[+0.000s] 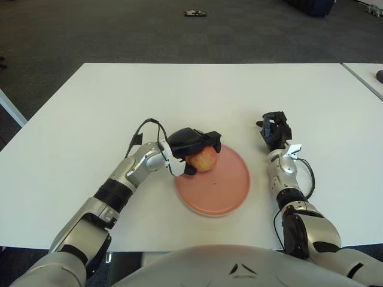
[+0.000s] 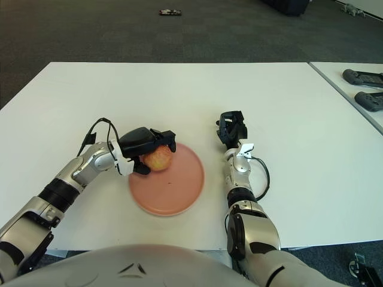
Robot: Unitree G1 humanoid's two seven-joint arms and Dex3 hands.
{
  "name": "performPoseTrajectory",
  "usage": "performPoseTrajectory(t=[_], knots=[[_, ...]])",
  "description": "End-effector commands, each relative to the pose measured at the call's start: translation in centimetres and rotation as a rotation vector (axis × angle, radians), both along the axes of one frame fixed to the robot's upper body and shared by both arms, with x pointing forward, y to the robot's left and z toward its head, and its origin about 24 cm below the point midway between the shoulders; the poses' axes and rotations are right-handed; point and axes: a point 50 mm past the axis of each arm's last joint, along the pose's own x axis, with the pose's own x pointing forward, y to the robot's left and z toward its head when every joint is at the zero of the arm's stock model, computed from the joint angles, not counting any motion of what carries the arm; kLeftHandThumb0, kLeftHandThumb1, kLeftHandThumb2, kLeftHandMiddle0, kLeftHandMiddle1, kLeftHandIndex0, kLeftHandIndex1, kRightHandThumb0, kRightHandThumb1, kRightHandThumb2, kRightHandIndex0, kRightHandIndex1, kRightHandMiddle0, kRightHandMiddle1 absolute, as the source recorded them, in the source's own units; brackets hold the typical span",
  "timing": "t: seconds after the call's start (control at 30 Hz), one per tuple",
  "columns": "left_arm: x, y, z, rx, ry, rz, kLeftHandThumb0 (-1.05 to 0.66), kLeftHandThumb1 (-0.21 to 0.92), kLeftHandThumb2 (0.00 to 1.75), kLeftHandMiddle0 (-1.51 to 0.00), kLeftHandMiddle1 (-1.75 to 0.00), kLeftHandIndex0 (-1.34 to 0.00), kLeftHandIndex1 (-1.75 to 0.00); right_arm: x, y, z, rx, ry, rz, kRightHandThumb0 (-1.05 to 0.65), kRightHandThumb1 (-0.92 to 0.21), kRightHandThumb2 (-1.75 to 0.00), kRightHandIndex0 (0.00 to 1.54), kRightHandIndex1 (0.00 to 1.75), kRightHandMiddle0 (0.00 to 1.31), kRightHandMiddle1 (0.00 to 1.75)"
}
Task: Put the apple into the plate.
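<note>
Under my left hand (image 1: 192, 147), at the far-left edge of the pink plate (image 1: 224, 185), sits the apple (image 1: 203, 159), yellow with a red blush. The fingers (image 1: 210, 139) are wrapped over its top and far side, and the thumb comes from below on the near side, so I read this hand as clenched around the fruit. I cannot tell if the apple already touches the plate or hangs just above the rim.

I judge the apple to be firm and rather heavy for three fingers, with a smooth waxy skin that can slip, and round enough to roll when I let it go. The best hold is across its widest part, which is about where the fingers are now. I would bring it more toward the plate's middle, to the right of the hand, before opening.

My right hand (image 1: 275, 130) shows beyond the plate's right edge, apart from it, fingers curled and holding nothing.
</note>
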Motion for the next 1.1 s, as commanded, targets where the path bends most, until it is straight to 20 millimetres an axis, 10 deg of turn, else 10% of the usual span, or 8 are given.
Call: performPoseTrajectory(t=[0.0, 0.97, 1.07], knots=[[0.3, 0.4, 0.2, -0.006, -0.016, 0.023, 0.0, -0.02, 1.67, -0.88, -1.67, -0.64, -1.75, -1.9, 0.5, -3.0, 0.051, 0.162, -0.008, -0.36, -0.83, -0.64, 0.4, 1.48, 0.25, 1.75], [0.2, 0.6, 1.2, -0.151, -0.099, -0.006, -0.01, -0.05, 1.69, -0.88, -1.73, -0.72, -1.63, -1.7, 0.5, -2.9, 0.045, 0.159, -0.008, -0.36, -0.84, -0.63, 0.4, 1.49, 0.24, 1.75], [0.2, 0.6, 1.3, -0.101, -0.128, -0.025, -0.29, 0.34, 1.25, -0.65, -1.74, -0.54, -1.71, -1.7, 0.5, -2.9, 0.042, 0.16, -0.008, -0.36, -0.83, -0.64, 0.39, 1.48, 0.25, 1.75]])
